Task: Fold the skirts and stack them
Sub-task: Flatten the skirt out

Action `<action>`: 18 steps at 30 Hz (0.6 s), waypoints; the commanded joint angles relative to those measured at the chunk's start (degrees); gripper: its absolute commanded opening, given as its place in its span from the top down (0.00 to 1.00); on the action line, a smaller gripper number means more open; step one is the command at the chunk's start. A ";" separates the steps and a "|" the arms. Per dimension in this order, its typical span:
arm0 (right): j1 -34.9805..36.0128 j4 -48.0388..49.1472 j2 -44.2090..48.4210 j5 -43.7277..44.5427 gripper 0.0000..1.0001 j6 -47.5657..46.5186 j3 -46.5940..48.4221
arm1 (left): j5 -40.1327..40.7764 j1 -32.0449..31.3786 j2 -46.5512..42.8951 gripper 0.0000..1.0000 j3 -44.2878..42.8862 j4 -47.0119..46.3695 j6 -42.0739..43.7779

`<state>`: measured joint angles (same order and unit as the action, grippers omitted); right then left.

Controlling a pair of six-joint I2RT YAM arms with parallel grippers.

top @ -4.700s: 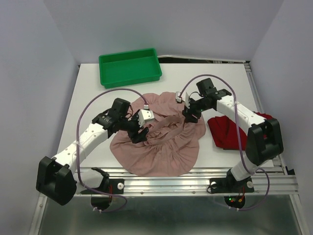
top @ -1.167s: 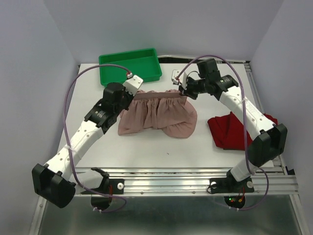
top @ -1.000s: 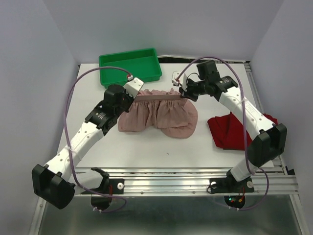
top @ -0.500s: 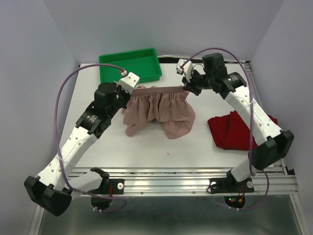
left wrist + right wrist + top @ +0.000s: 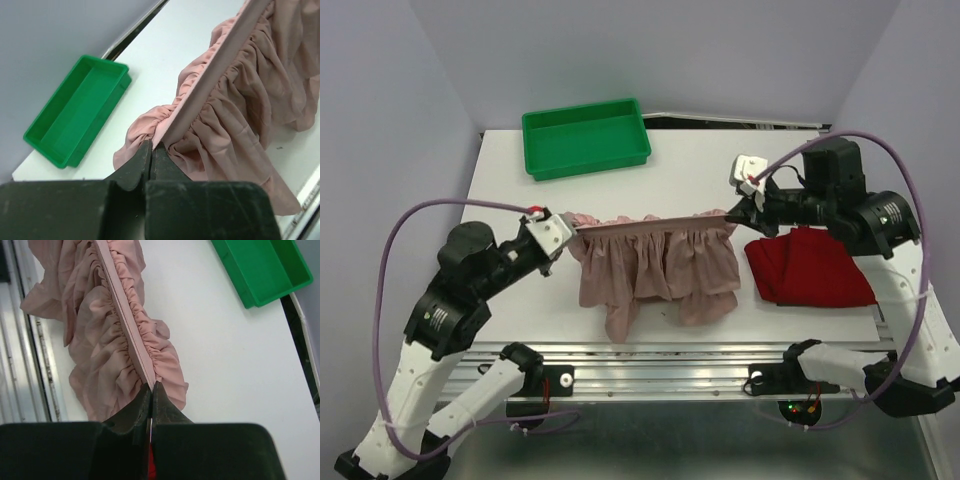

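Note:
The dusty pink skirt [image 5: 655, 265] hangs in the air over the table's near half, its waistband stretched taut between both arms and its ruffled cloth drooping below. My left gripper [image 5: 565, 232] is shut on the waistband's left end [image 5: 167, 135]. At the other end my right gripper [image 5: 732, 213] is shut on the waistband [image 5: 145, 375]. The dark red skirt [image 5: 810, 265] lies folded on the table at the right, under the right arm.
A green plastic tray [image 5: 585, 137] stands at the table's far left, also in the left wrist view [image 5: 75, 115] and the right wrist view [image 5: 265, 270]. The table's metal front rail [image 5: 720, 375] runs just below the hanging cloth.
Both arms have lifted the pink skirt off the table and drawn it toward the near edge, pulling the waistband wider and taut. The red skirt has not moved.

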<state>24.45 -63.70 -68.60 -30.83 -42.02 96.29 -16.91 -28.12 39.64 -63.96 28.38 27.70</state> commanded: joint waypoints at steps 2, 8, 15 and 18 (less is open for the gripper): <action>-1.51 -14.51 4.70 -0.89 0.99 -2.72 2.41 | -8.82 1.49 -7.81 1.00 -5.72 12.82 7.71; -1.51 -15.93 12.08 -9.76 0.99 3.60 -6.17 | -17.63 1.75 -11.42 1.00 -7.41 23.46 8.68; -1.51 -6.11 4.03 -11.01 0.99 9.40 -22.98 | 2.44 2.10 -0.40 1.00 4.53 16.30 0.54; -1.51 1.63 -3.10 -7.85 0.99 12.40 -23.52 | 6.86 2.10 10.76 1.00 6.04 11.19 -1.51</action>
<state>24.43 -68.71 -64.14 -46.87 -33.87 74.46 -26.33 -27.31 39.18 -60.31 45.36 30.00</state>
